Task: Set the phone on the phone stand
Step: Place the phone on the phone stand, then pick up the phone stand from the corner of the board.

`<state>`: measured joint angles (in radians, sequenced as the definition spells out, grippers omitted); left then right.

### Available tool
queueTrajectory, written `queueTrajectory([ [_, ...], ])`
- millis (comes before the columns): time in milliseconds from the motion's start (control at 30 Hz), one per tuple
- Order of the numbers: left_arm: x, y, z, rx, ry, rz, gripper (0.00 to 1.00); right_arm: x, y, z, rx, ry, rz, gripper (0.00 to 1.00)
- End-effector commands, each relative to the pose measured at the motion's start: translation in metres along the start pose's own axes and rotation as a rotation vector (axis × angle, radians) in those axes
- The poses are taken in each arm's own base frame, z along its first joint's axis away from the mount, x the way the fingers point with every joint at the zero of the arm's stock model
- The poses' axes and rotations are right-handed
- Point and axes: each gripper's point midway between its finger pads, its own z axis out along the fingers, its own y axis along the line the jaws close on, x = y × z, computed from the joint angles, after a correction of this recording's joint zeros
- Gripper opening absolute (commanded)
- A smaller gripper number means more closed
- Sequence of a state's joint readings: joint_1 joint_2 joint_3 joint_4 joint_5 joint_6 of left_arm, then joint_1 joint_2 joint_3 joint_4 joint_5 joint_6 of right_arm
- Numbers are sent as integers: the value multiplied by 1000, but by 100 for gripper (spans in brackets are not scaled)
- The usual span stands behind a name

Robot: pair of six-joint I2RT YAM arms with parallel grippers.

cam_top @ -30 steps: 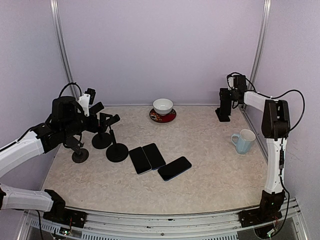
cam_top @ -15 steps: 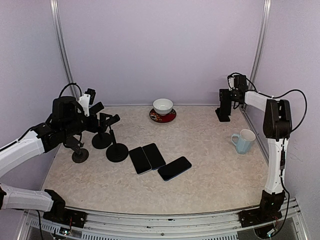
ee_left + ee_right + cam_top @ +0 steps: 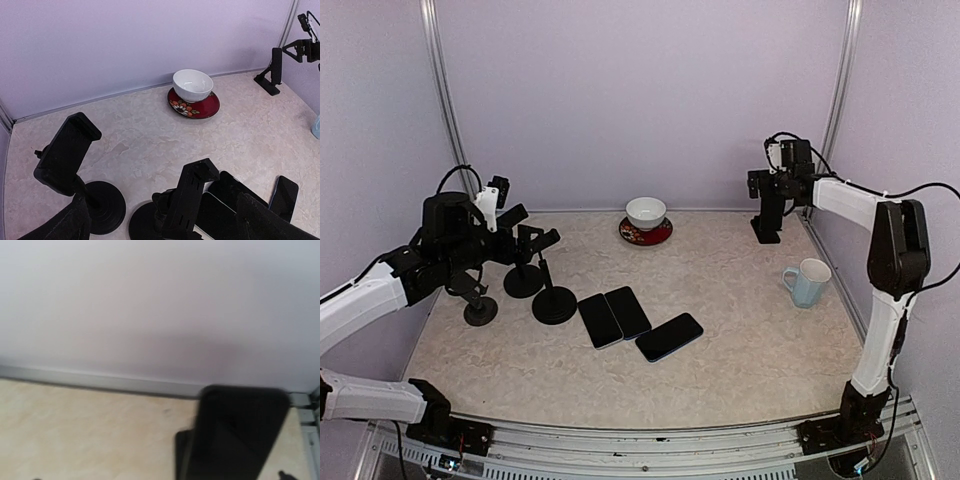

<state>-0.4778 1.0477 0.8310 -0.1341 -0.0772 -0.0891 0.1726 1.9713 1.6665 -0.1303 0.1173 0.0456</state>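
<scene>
Top external view: the phone (image 3: 766,205) leans upright against the back of its phone stand (image 3: 765,236) in the far right corner, so we judge it placed. Just above, the right gripper (image 3: 772,180) seems spread and holds nothing. The left gripper (image 3: 512,203) hovers wide open and empty over the other stands (image 3: 553,302).

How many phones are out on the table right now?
4. Three lie flat side by side in the middle: left phone, middle phone, right phone. The fourth phone leans upright on the stand in the far right corner. None appears hidden.
</scene>
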Motion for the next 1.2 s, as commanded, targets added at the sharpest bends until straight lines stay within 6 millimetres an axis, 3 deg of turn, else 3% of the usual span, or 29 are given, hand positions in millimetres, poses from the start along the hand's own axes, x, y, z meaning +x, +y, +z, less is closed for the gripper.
queueTrajectory([
  [0, -14, 0, -7, 8, -53, -13, 99, -6, 17, -28, -17, -29, -5, 100],
  [167, -16, 2, -9, -1, -61, -14, 99, 8, 36, -51, -50, -20, -9, 100],
  [367, -21, 3, -14, -6, -81, -16, 99, 38, 52, -69, -87, 19, 0, 100],
  [567, -29, 5, -23, -17, -120, -16, 99, 75, 69, -80, -134, 58, 14, 100],
  [800, -41, 16, -38, -75, -184, -19, 99, 102, 87, -84, -198, 82, 12, 100],
  [967, -44, 33, -45, -154, -201, -33, 99, 113, 102, -82, -239, 107, 1, 100],
  [1167, -34, 73, -45, -348, -162, -92, 99, 116, 113, -84, -284, 113, -7, 100],
])
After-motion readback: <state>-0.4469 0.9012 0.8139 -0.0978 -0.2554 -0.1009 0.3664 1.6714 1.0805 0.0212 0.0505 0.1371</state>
